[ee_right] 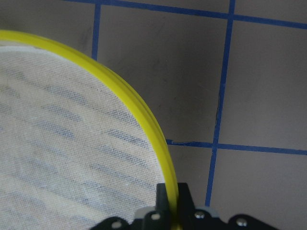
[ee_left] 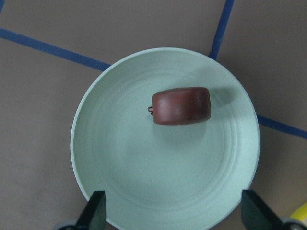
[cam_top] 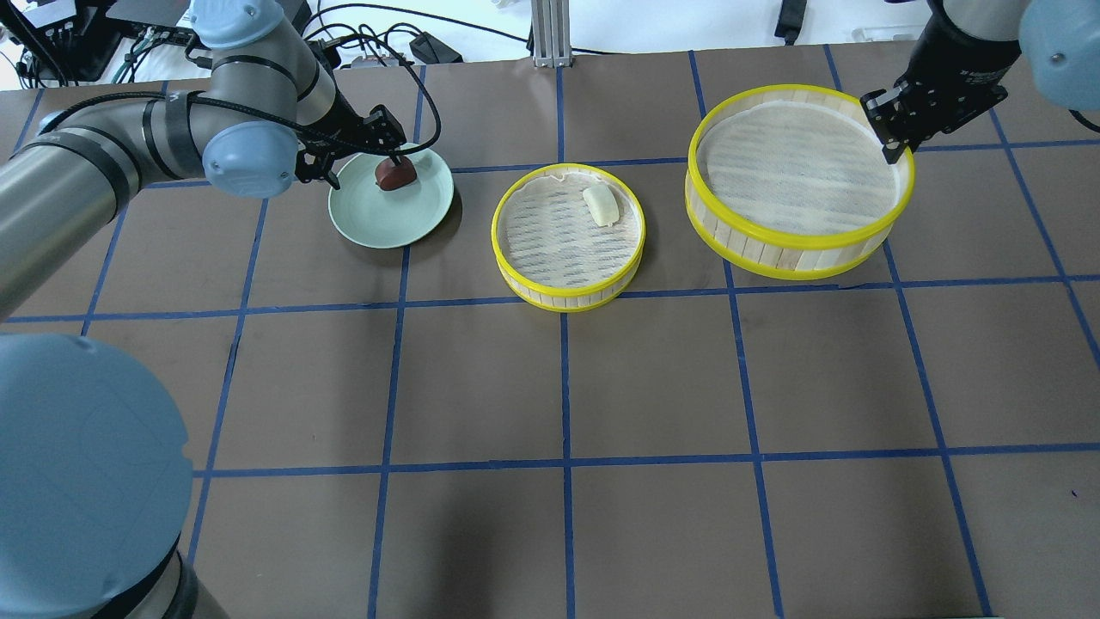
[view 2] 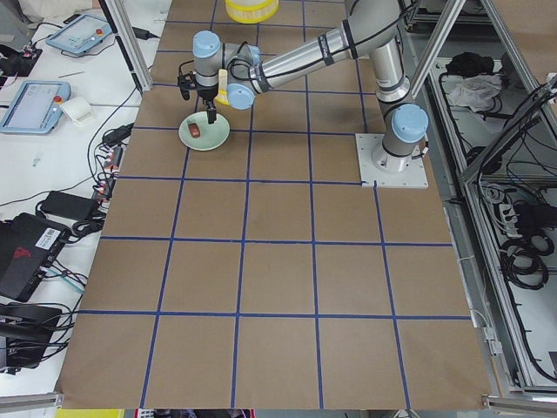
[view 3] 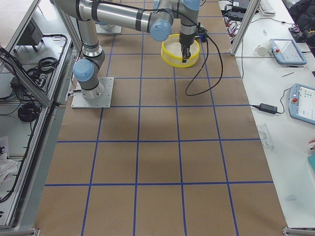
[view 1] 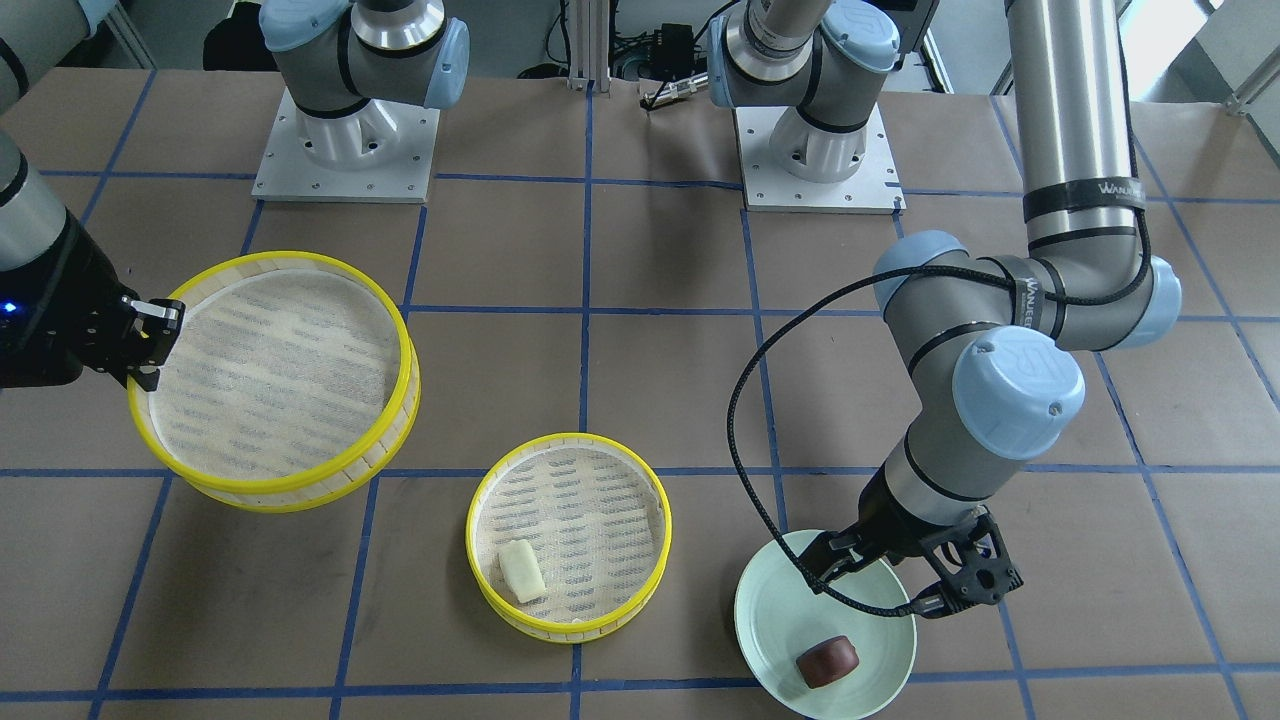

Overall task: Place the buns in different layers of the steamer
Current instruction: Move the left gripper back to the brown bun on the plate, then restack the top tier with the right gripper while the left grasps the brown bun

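Note:
The dark reddish-brown bun (view 1: 827,663) (cam_top: 395,174) (ee_left: 181,106) lies on the pale green plate (view 1: 762,640) (cam_top: 387,228) (ee_left: 144,182). My left gripper (view 1: 880,590) (cam_top: 365,168) (ee_left: 175,213) hangs open well above the plate, beside the bun and not touching it. The cream-white bun (view 1: 522,572) (cam_top: 601,206) lies in the steamer layer (view 1: 600,500) (cam_top: 567,298) that stands on the table. My right gripper (view 1: 150,340) (cam_top: 894,129) is shut on the rim of the second, empty steamer layer (view 1: 270,370) (cam_top: 799,172) (ee_right: 72,143) and holds it off the table.
Both arm bases (view 1: 345,150) (view 1: 820,160) stand at the robot's edge of the brown table, which is marked with a grid of blue tape. The left arm's black cable (view 1: 745,450) loops over the table next to the plate.

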### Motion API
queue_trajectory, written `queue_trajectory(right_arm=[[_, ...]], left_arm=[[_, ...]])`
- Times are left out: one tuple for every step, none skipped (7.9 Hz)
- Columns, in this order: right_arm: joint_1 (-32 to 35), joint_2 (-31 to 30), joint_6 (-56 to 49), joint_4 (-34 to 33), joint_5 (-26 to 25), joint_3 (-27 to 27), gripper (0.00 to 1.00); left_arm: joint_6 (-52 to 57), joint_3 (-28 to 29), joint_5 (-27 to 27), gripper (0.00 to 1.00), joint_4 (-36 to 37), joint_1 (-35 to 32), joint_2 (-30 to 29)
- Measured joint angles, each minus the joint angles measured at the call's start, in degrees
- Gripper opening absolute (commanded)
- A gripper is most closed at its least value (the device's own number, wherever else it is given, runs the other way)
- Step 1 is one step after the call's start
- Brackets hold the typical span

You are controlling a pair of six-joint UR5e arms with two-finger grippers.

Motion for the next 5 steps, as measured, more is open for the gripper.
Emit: queue_trajectory(right_arm=[[0.05,0.01,0.11,-0.05,0.06,0.00,0.00],[0.12,0.02,0.38,-0.13,0.23,0.01,0.00],[0.28,0.01,0.89,-0.29,0.89,0.06,0.00],[0.54,0.16,1.79,-0.46,1.58,0.12,0.00],[1.31,0.57,2.97,-1.00,1.94,0.15,0.00]], left_arm=[[0.39,0.16,-0.11,1.00,2.63,0.09,-1.86],[0.92,0.57,-0.13,1.00,4.71,0.11,-3.88],[1.19,1.39,-0.33,1.00,5.94,0.13,-5.43],[1.30,2.28,-0.52,1.00,6.55,0.14,-6.55],[1.38,2.88,-0.57,1.00,6.84,0.14,-7.45]])
